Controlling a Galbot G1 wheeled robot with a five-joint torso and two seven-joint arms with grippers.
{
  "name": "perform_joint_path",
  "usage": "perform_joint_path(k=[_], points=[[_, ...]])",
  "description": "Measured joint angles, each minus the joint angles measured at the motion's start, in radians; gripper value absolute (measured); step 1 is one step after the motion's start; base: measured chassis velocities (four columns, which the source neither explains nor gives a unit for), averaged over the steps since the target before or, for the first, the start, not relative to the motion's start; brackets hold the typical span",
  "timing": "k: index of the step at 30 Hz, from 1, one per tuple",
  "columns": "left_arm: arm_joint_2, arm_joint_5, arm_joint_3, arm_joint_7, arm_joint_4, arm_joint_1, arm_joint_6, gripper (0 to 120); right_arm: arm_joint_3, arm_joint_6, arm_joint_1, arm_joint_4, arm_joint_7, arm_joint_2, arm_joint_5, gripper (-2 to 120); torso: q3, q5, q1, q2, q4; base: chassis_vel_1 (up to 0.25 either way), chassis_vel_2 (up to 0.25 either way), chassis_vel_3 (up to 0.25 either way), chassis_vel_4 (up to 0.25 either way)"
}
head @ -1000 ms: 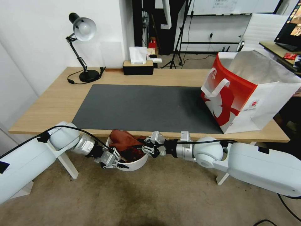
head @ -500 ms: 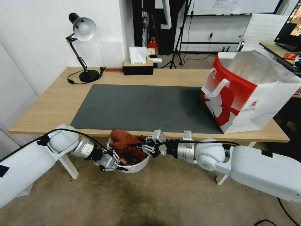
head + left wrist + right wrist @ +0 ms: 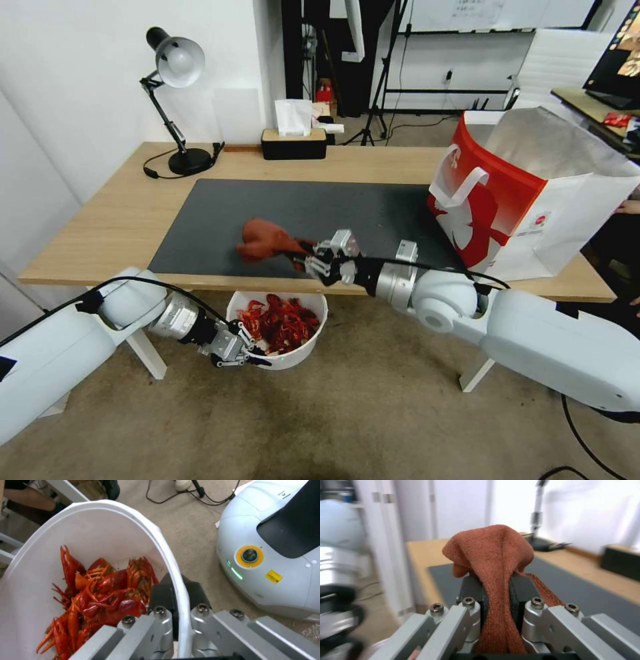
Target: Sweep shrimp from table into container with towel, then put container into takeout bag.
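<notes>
The left gripper (image 3: pixel 248 352) is clamped on the near rim of the container (image 3: pixel 303 353), one finger inside the wall and one outside, holding it below the front edge of the worktop (image 3: pixel 120 220) with the shrimp (image 3: pixel 280 323) heaped inside. The right gripper (image 3: pixel 308 259), pinching the towel (image 3: pixel 267 239), hangs over the dark mat (image 3: pixel 300 220) above and beyond the container. The takeout bag (image 3: pixel 527 193) stands open on the worktop's far right, up and to the right of the container, so the container's route appears to cross the right arm's side.
</notes>
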Motion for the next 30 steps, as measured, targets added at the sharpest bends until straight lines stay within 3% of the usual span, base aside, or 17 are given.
perform_joint_path(k=[9,15,30], points=[[0.003,0.004,-0.011,0.0,-0.009,0.018,-0.001,0,0.109,-0.107,-0.069,-0.01,0.182,0.011,-0.149,10,0.0,0.0,0.0,0.0,0.0,0.0,0.0,0.0,0.0],[0.002,0.007,-0.011,0.0,-0.01,0.019,-0.001,0,0.199,-0.248,-0.161,-0.007,0.323,-0.014,-0.355,10,0.0,0.0002,0.0,0.0,-0.0002,0.0,0.0,0.0,0.0],[-0.015,0.014,0.001,0.0,-0.006,0.013,0.003,0,0.262,-0.325,-0.256,-0.093,0.451,-0.02,-0.525,10,0.0,-0.0001,0.0,0.0,0.0,0.0,0.0,0.0,0.0]])
